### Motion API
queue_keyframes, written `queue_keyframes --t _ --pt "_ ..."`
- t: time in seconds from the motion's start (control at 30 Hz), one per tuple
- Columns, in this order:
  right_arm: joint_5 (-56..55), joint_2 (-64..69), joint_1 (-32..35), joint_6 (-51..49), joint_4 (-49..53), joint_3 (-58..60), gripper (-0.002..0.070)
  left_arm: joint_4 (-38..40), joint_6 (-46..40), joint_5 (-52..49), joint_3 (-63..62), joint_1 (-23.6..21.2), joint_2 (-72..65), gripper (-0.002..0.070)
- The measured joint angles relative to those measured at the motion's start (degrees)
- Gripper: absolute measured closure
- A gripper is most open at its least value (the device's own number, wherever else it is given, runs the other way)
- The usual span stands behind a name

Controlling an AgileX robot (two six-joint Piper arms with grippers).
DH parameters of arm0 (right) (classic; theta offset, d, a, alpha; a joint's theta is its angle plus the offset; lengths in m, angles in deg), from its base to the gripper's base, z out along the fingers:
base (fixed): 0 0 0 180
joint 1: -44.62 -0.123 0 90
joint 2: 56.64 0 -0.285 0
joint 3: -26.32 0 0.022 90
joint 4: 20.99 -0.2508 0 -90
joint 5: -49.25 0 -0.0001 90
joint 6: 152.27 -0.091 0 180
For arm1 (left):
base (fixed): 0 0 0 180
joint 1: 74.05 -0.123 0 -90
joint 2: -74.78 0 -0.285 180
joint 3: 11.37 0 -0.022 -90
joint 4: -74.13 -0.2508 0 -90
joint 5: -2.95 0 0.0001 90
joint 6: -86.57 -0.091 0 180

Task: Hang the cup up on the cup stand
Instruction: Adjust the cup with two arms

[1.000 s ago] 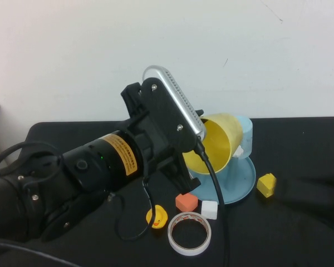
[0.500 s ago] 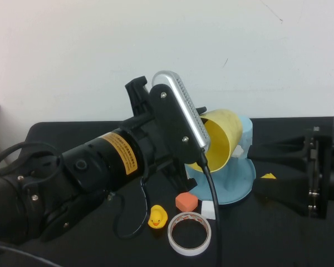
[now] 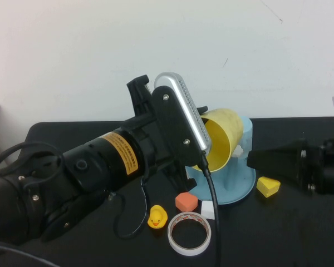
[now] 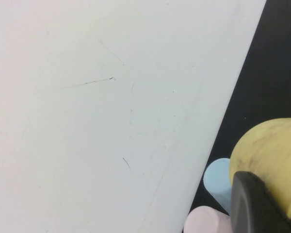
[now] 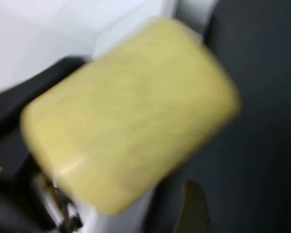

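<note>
Presently, the left end effector is clamped on the cup, holding it tilted on its side over the cup stand near the counter's back edge. The right end effector, by the right edge beside the stand, cannot be judged wide or narrow.

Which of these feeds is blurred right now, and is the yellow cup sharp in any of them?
Right wrist view: motion-smeared, the plain yellow tapered plastic cup has soft edges. High view: sharp; the cup lies tilted at the blue cup stand, left pincer mostly hidden by its arm, right pincer a dark shape. Left wrist view: fairly crisp cup.
</note>
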Motion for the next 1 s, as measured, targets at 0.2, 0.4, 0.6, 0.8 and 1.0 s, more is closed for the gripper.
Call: queue_keyframes --t 0.2,0.4,0.6,0.8,1.0 --pt "8.1 0.5 0.0 33.2 0.0 -6.0 0.0262 1.0 2.2 -0.5 0.0 0.0 0.0 0.0665" --pt "10.1 0.5 0.0 56.7 1.0 -11.1 0.0355 4.7 5.9 -2.6 0.0 0.0 0.1 0.0665" --pt "3.8 0.6 0.0 64.4 9.4 -14.6 0.0391 7.0 7.8 -8.9 0.0 0.0 1.8 0.0665" --pt "3.2 0.8 0.0 66.5 11.7 -15.9 0.0236 9.9 8.3 -10.5 0.0 0.0 2.4 0.0665" --pt "0.2 0.8 0.6 29.6 11.7 -15.9 0.0204 9.7 -4.8 -8.2 0.0 0.0 2.4 0.0665"
